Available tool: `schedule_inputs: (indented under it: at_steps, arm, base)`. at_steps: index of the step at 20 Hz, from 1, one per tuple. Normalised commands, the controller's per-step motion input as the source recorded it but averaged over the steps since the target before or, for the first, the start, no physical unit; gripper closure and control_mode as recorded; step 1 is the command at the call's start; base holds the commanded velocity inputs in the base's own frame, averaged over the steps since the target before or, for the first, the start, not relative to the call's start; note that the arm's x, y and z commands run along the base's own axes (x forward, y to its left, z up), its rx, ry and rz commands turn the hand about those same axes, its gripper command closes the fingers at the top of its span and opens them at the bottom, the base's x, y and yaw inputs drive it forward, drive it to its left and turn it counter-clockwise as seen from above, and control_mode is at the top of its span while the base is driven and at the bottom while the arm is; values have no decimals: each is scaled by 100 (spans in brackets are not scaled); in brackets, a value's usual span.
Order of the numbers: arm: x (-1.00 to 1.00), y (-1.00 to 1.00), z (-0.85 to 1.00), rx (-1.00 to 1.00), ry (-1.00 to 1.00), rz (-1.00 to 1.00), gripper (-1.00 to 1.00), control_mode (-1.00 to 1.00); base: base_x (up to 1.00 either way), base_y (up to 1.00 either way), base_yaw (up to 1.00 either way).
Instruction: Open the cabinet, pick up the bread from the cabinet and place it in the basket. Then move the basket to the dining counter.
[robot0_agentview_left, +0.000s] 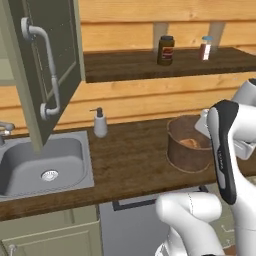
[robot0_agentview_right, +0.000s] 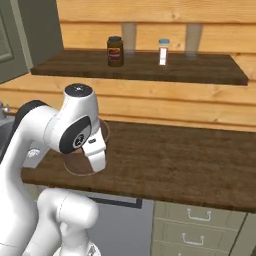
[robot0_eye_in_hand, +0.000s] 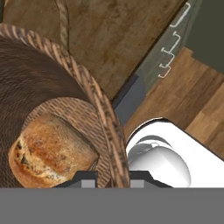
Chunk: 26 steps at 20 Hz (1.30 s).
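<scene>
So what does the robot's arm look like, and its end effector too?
The arm is glossy white with rounded, bulgy segments, and it has dark grey-black bands and caps at the joints. One long link in the left base view carries a black stripe down its side. The end effector has two small dark grey finger tips. No cables show.

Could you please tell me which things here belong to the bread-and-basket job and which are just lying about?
Belonging to the job:
cabinet door, standing open
bread, lying inside the basket
basket, held up off the counter, its rim between the shut gripper fingertips

Just lying about:
soap bottle
sink
dark jar
white shaker
</scene>
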Motion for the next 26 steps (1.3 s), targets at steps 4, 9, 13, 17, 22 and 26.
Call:
schedule_inputs:
  at_steps: [4,9,13,17,22,26]
  arm:
    - [0,0,0,0,0,0,100,100]
    - [0,0,0,0,0,0,100,100]
    - [0,0,0,0,0,0,100,100]
    - [0,0,0,0,0,0,100,100]
    - [0,0,0,0,0,0,100,100]
    - [0,0,0,0,0,0,100,100]
  base:
    - [-38,-38,-42]
    - [-48,-25,-71]
    - [-2,-8,-93]
    - [0,-12,-97]
    - [0,-21,-96]
    - [0,-44,-90]
